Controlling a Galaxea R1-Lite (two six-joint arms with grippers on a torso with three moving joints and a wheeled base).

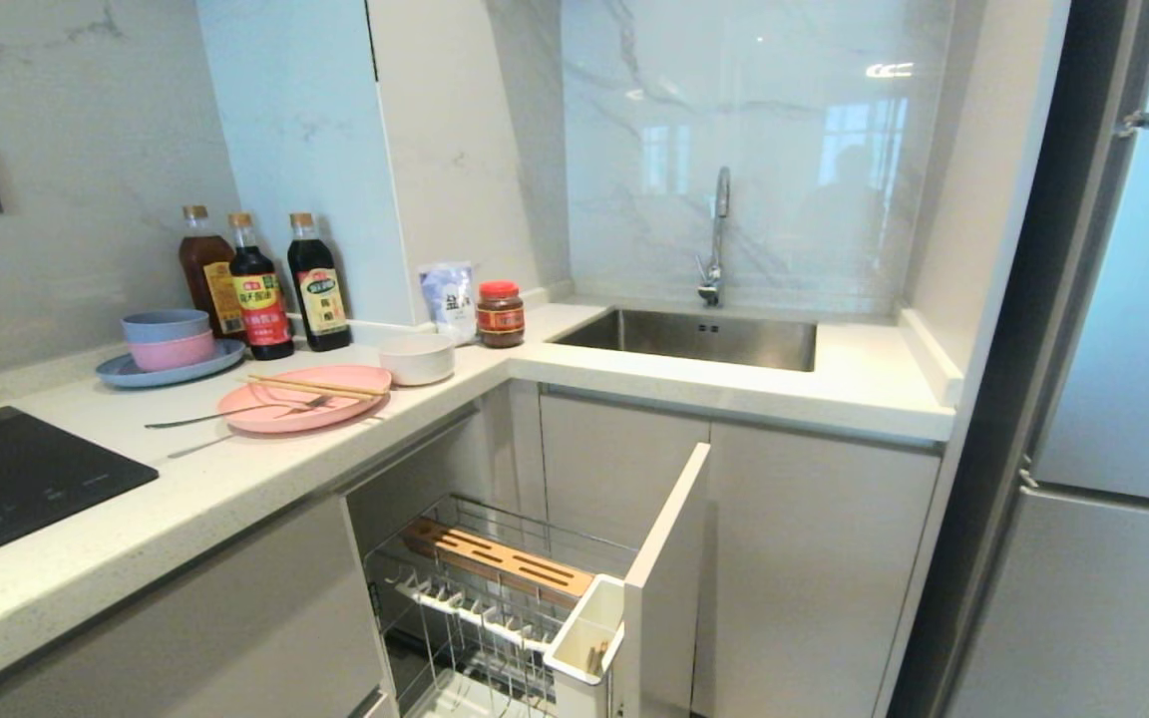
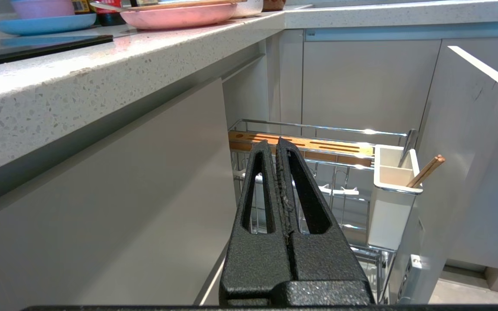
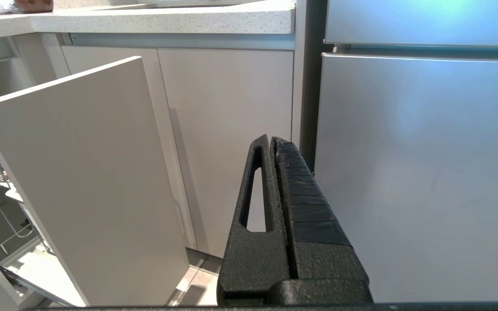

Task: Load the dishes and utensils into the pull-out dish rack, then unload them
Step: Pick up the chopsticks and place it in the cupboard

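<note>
Bottle labels (image 1: 260,309) carry writing too small to read. On the table (image 1: 634,384), the plate (image 1: 303,407) holds the chopsticks (image 1: 315,386) and fork (image 1: 235,411); the bowl (image 1: 417,358) sits just beside it. The dish rack (image 1: 495,598) stands pulled out, its cup (image 2: 394,203) holding another pair of sticks (image 2: 426,171). Left gripper (image 2: 278,144) and right gripper (image 3: 272,142) hang low before the cabinets, jaws closed on nothing.

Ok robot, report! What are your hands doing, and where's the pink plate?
Both hands shut, empty, low by the cabinets. Plate on counter, chopsticks and fork across it. Rack pulled out, nothing blocking.
</note>
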